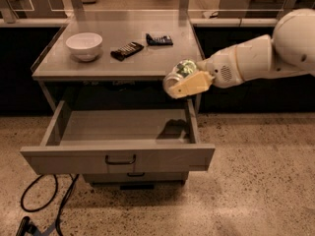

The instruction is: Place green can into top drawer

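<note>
The green can (180, 72), shiny green with a silver end, lies on its side in my gripper (183, 80), which is shut on it. I hold it in the air above the right end of the top drawer (118, 156), near the table's front right edge. The drawer is pulled fully open; its grey inside holds nothing and shows the can's shadow at the right. Its flat front panel carries a dark bar handle (120, 160). My white arm (261, 55) comes in from the right.
A white bowl (84, 45) and two dark snack bars lie on the grey table top (123, 65). A lower drawer front (134, 177) sits beneath. A black cable (42, 200) loops on the floor at the left.
</note>
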`<state>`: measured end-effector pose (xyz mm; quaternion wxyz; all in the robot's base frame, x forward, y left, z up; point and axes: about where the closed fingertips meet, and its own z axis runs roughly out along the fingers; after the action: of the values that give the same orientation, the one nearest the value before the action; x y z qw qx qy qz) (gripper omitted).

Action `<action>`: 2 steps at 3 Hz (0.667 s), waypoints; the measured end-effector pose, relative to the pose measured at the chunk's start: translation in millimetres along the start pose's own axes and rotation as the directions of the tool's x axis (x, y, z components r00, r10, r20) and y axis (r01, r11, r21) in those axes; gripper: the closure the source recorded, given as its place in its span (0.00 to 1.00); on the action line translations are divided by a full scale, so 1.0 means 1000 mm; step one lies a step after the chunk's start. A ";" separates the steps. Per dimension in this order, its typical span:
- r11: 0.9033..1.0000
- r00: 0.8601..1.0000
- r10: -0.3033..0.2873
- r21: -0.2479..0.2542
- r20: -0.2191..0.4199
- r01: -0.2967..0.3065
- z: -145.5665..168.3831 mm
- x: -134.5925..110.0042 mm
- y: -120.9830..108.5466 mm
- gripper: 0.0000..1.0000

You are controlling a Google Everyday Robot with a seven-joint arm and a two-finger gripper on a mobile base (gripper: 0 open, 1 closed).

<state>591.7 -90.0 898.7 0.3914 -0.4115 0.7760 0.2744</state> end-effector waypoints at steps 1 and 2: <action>0.993 0.993 -0.038 -0.111 -0.108 0.026 0.092 0.055 0.030 1.00; 0.993 0.993 -0.038 -0.111 -0.109 0.026 0.092 0.055 0.030 1.00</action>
<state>581.6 -28.8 806.1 0.3291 -0.4593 0.7736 0.2870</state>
